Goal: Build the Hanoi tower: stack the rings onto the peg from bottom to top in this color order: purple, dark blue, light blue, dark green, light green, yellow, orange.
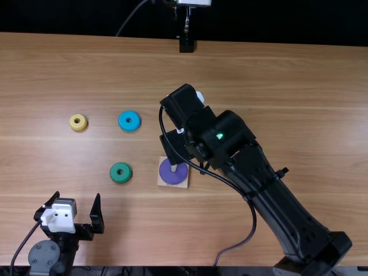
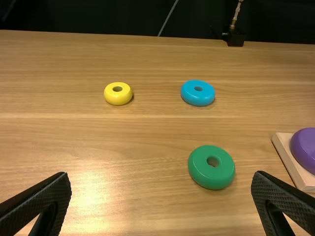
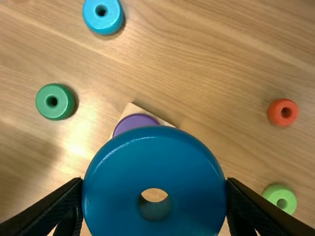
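- Purple ring [image 1: 175, 179]: solid purple, on a pale wooden base [image 1: 184, 184].
- Large ring [image 3: 115, 172] above the purple ring: dark blue.
- Left of the purple ring: dark green ring [image 1: 114, 173], light blue ring [image 1: 123, 122], yellow ring [image 1: 73, 126].
- Across the purple ring from these: orange-red ring [image 3: 274, 117], light green ring [image 3: 273, 193].
- Worktop [image 1: 276, 92] around the purple ring: light brown, darker grain streaks.
- Left end effector [image 1: 77, 195]: black, white patch.

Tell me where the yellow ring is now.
In the top view, the yellow ring lies on the table's left side, left of the light blue ring.
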Robot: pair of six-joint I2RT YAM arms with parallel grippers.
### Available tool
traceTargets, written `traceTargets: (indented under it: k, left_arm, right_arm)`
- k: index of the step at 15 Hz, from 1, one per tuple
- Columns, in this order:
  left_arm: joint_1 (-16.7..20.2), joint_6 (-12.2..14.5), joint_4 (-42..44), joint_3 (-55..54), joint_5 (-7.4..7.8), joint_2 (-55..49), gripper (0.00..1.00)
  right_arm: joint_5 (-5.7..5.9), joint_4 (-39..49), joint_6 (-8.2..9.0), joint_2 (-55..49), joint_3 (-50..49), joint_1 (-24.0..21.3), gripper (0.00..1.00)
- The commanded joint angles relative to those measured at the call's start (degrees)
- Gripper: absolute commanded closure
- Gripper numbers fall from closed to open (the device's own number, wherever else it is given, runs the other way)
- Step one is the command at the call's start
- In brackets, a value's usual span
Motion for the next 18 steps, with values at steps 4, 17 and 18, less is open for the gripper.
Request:
traceTargets:
  k: [4,17,18]
  left_arm:
    - [-0.3,0.3,-4.4,-6.0,0.18,-0.7,0.00]
    - [-0.4,0.3,-4.4,-6.0,0.18,-0.7,0.00]
    - [-0.4,0.3,-4.4,-6.0,0.18,-0.7,0.00]
  right_arm:
    - [0.05,0.2,0.44,-1.6,0.9,1.2,1.00]
    - [0.15,0.3,0.76,-1.0,-2.8,3.5,1.00]
    - [0.26,0.3,0.76,-0.9,-2.8,3.5,1.00]
